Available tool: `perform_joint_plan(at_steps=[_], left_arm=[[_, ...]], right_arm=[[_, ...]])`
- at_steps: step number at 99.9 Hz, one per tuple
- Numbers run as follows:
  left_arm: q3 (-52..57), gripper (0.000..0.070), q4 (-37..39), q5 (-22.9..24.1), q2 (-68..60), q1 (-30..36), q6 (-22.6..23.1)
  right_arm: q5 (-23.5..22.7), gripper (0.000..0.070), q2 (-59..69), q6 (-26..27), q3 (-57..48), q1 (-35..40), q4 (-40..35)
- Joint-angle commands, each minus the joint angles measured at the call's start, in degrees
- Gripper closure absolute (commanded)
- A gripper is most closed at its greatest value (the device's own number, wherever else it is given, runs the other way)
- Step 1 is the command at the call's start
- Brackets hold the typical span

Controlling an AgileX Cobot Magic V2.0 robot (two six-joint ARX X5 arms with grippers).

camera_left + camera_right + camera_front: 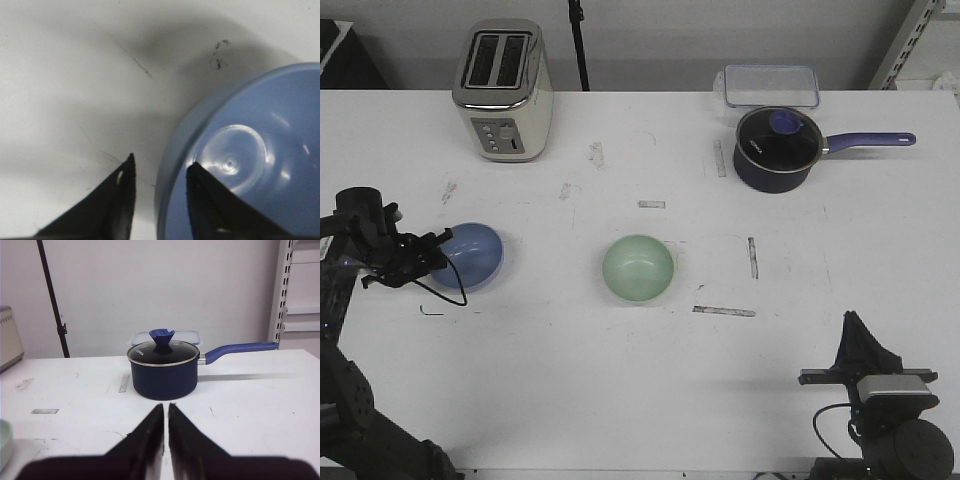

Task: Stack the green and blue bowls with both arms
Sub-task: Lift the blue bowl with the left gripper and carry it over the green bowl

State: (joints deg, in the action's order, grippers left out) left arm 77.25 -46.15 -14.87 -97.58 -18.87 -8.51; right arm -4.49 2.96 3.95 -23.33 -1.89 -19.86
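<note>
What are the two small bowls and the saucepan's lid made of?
The glossy light blue round bowl and the pale mint green round bowl look like glazed ceramic or hard plastic: sharp highlights. The dark navy saucepan's lid seems clear glass, metal-rimmed.

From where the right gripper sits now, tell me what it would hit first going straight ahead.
Probably the dark navy lidded saucepan: the nearly closed right gripper points at it across bare white table, though depth is uncertain.

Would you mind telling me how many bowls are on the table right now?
2. The blue bowl sits at the table's left side, its rim between the left hand's fingers. The green bowl sits alone near the table's middle. None appears hidden.
</note>
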Motion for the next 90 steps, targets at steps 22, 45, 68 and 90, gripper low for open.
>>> perform_joint_plan(at_steps=[22,45,68,90], left_arm=[[4.2,0.0700,-3.3,0.0,-1.0,2.0,0.0],[14.1,0.0699,-11.2,0.0,-1.0,6.9,0.0],[20.5,0.0699,-13.7,0.0,-1.0,18.0,-0.9],[24.6,0.0699,-12.9,0.0,-4.1,30.9,-4.7]], right_arm=[[0.0,0.0696,-0.3,0.7,0.0,0.0,0.7],[0.0,0.0695,-0.3,0.7,0.0,0.0,0.7],[0.0,0.0696,-0.3,0.7,0.0,0.0,0.7],[0.0,0.0696,-0.3,0.7,0.0,0.0,0.7]])
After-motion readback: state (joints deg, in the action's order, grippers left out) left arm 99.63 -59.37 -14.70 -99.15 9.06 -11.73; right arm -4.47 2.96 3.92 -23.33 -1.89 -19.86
